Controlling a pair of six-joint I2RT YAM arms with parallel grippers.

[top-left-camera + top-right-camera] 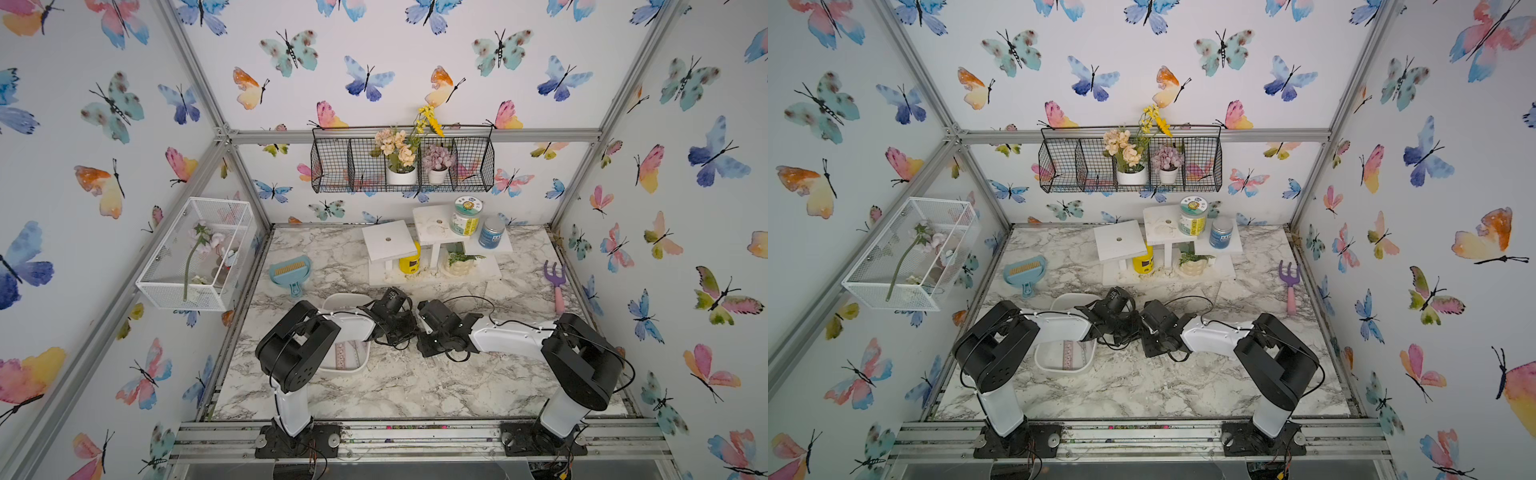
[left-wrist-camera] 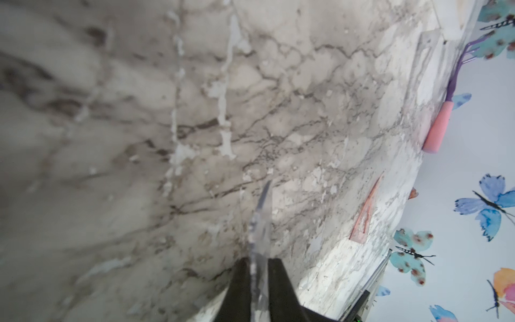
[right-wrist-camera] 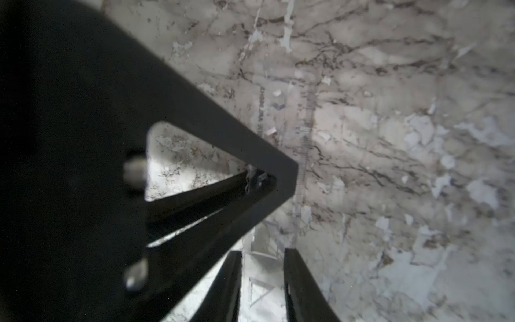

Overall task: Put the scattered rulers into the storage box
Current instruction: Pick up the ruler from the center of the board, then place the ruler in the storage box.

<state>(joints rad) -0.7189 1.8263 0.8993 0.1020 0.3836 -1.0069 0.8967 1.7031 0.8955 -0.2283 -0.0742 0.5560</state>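
Since the left gripper (image 2: 259,262) is pinched shut on the clear ruler (image 3: 287,117) over the middle of the table (image 1: 415,386), the right gripper (image 3: 262,252), jaws part-open and seemingly clasping its width, should release before the left carries it to the white box (image 1: 345,298) by the table's left edge. The ruler is thin, glassy and finely marked; a pink ruler (image 1: 347,355) already lies inside.

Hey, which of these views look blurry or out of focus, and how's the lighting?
Right wrist view: a black end effector finger, out of focus, fills much of the frame; the thin transparent plastic ruler is soft. Left wrist view: grey-veined marble tabletop smeared close up, crisper toward the butterfly wallpaper. Both top views: sharp, evenly lit.
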